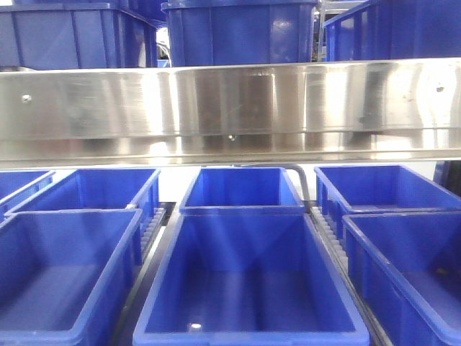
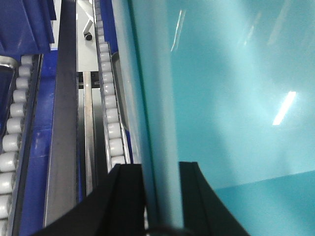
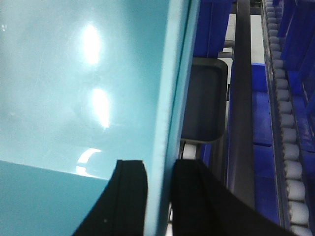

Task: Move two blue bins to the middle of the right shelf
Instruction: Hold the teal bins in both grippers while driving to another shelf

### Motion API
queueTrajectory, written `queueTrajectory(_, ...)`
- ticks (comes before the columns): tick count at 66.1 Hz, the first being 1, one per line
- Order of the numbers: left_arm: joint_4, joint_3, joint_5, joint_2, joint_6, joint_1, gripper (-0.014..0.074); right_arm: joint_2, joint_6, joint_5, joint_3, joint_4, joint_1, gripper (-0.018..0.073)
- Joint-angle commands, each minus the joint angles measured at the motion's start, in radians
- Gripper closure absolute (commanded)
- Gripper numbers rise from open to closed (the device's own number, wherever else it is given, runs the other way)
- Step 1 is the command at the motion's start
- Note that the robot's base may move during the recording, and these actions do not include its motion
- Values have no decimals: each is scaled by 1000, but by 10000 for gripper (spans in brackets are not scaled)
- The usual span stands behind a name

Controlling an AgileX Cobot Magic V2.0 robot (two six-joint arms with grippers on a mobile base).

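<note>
A large blue bin [image 1: 252,288] sits in the middle lane, nearest the camera in the front view; no gripper shows there. In the left wrist view my left gripper [image 2: 162,196] straddles the rim of a bin wall [image 2: 231,98] that looks teal in this light, with a black finger on each side pressing it. In the right wrist view my right gripper [image 3: 160,196] clamps the rim of a teal-looking bin wall [image 3: 74,88] the same way. I cannot tell from the frames whether both hold the same bin.
A steel shelf beam [image 1: 230,101] crosses above, with more blue bins [image 1: 241,32] on top. Other blue bins stand behind [image 1: 241,189], left [image 1: 65,274] and right [image 1: 410,267]. Roller tracks [image 2: 109,113] [image 3: 288,147] run alongside. Part of a dark grey chair [image 3: 204,98] lies beyond the right gripper.
</note>
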Motion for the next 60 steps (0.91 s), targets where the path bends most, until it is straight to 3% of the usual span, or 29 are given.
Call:
queueTrajectory(1,-6,-18,-103,-17,19,-5,707,-19,-26,-73,-20,46,2,722)
queueTrajectory(60,-6,-18,-103,-17,19,-5,707,-19,-26,-73,-20,46,2,722)
